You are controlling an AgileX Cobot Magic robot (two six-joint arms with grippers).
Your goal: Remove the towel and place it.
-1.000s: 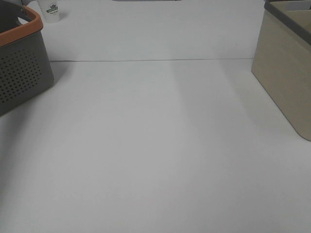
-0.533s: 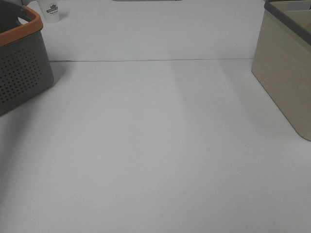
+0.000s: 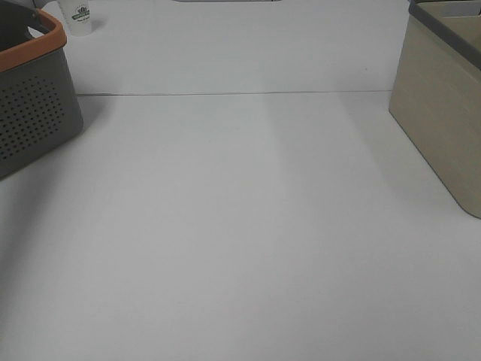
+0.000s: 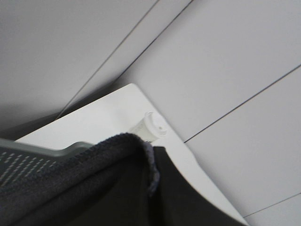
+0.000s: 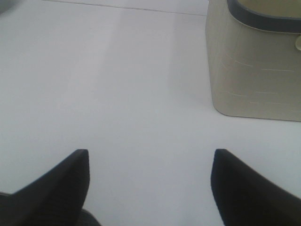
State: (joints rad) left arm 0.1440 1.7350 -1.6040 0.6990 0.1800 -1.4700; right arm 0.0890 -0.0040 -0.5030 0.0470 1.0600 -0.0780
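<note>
The towel (image 4: 80, 183), dark charcoal terry cloth, fills the near part of the left wrist view, with a folded edge raised above the grey basket's rim (image 4: 42, 149). My left gripper (image 4: 153, 188) is shut on the towel, and the cloth hides all but one dark finger (image 4: 193, 202). In the exterior high view neither gripper shows, and only the grey basket (image 3: 34, 105) with its orange rim stands at the far left. My right gripper (image 5: 150, 155) hangs open over bare white table with nothing between its fingers.
A beige bin (image 3: 443, 113) with a dark rim stands at the right edge of the table and also appears as the beige bin (image 5: 254, 66) ahead of my right gripper. A white lidded cup (image 3: 77, 16) stands behind the basket near the wall.
</note>
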